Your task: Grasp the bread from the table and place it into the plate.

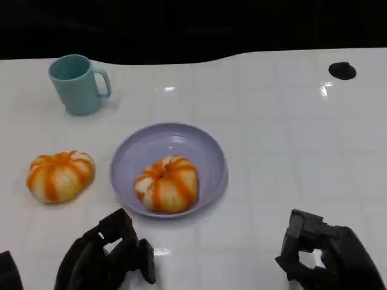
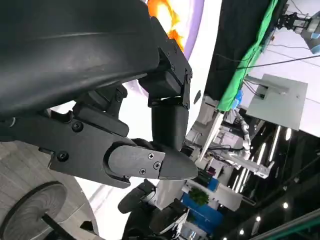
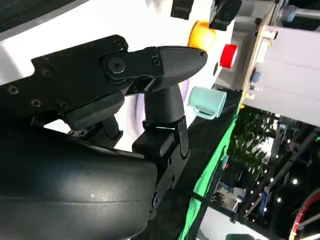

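The left hand (image 1: 109, 257) hangs empty, fingers closed; the right hand (image 1: 320, 257) looks empty too. One bread (image 1: 167, 183) sits in the plate (image 1: 208, 151); the bun (image 1: 60, 175) at nine o'clock of it seems next, needing a leftward reach.

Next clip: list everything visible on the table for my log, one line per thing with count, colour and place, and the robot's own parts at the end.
bread in the plate: 1, orange and cream striped, lying inside the plate, toward its near side.
bread on the table: 1, orange and cream striped, left of the plate, apart from it.
plate: 1, pale purple, middle of the table.
mug: 1, teal, upright at the far left, handle toward the right.
round black mark: 1, black, far right of the table top.
table: 1, white.
left hand: 1, black, near edge in front of the plate, holding nothing, fingers closed.
right hand: 1, black, near edge at the right, holding nothing, fingers curled in.
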